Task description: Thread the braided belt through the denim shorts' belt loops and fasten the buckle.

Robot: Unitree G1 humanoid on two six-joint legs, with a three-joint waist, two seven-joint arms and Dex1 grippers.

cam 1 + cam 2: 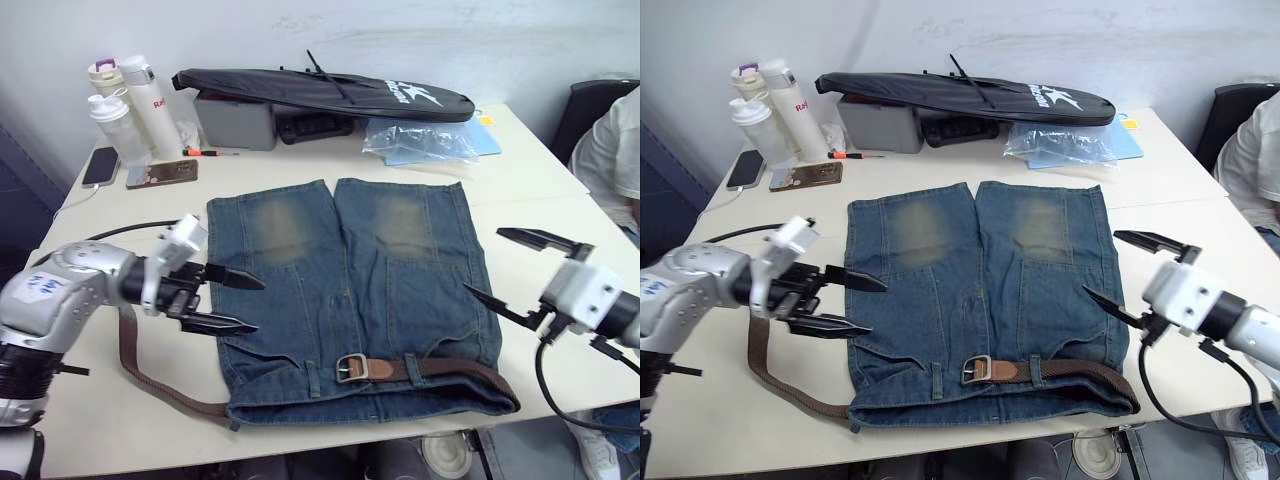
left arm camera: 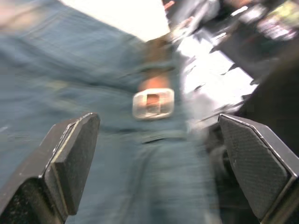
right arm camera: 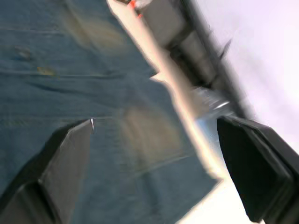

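Both pincers gape empty beside the shorts, belt partly threaded.

The left gripper (image 1: 235,303) at mid-left and right gripper (image 1: 505,265) at mid-right flank the faded blue denim shorts (image 1: 350,290). The dark-brown braided belt (image 1: 455,368) runs under waistband loops at lower centre, its far end trailing off left. The silver rectangular buckle (image 2: 153,103) looks unfastened, filling the left wrist view's centre.

Cream table (image 1: 540,190) against pale wall (image 1: 420,40); dark chair (image 1: 590,110) at right

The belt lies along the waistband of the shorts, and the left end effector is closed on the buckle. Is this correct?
Not quite. In the left eye view the left end effector is open and holds nothing, beside the denim shorts; the buckle lies free on the waistband. The braided belt does run along it.
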